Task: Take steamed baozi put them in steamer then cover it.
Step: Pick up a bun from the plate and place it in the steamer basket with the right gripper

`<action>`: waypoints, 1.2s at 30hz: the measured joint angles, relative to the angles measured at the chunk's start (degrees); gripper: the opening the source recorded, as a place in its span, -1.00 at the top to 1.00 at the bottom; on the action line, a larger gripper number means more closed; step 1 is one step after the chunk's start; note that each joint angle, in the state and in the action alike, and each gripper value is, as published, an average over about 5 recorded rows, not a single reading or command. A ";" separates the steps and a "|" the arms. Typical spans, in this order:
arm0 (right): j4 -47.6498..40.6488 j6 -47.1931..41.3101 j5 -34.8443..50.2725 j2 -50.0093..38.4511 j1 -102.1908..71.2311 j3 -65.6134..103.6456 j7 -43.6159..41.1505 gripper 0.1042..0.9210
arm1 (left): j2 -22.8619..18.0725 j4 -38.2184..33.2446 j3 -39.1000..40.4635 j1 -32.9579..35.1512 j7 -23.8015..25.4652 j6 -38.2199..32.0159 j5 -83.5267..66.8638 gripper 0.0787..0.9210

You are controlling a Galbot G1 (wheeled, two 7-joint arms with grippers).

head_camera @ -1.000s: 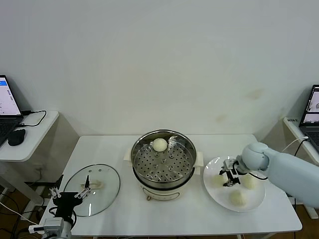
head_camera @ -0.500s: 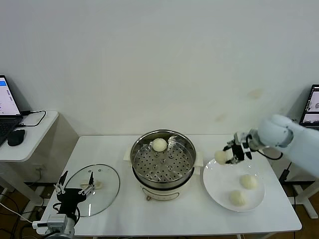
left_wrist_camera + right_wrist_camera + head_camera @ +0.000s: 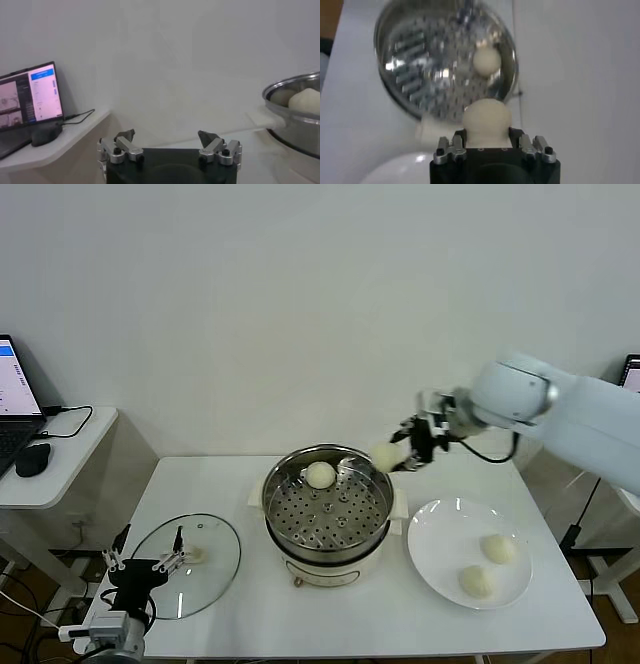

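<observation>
Right gripper (image 3: pixel 400 456) raised in the air, clamped on a baozi (image 3: pixel 385 456) that sits between its fingers (image 3: pixel 451 150), bun bulging out past the tips. Just below and ahead of that gripper, the steamer (image 3: pixel 328 514), its near rim almost under the held bun; farther across the perforated tray from the gripper, a second baozi (image 3: pixel 320 475) resting near the far edge. Behind and below the gripper, on its arm's side, a white plate (image 3: pixel 440 556) with two more baozi, one (image 3: pixel 498 548) toward the plate's far side and one (image 3: pixel 476 581) toward its near edge, both well apart from the gripper. Left gripper (image 3: pixel 147 565) raised at the table's front corner, jaws spread wide, holding nothing, hanging over the near edge of the cover (image 3: pixel 215 549). Cover lying flat on the table (image 3: pixel 210 484), just beyond that gripper, beside the steamer and apart from it. Laptop (image 3: pixel 31 96) and mouse (image 3: pixel 46 134) on a side desk, well off to the left gripper's outer side.
</observation>
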 measured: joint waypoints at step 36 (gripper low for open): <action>-17.08 -6.64 2.19 26.27 -11.24 -1.88 7.62 -0.53 | -0.44 1.24 -1.25 -0.68 0.08 -0.20 -0.30 -0.77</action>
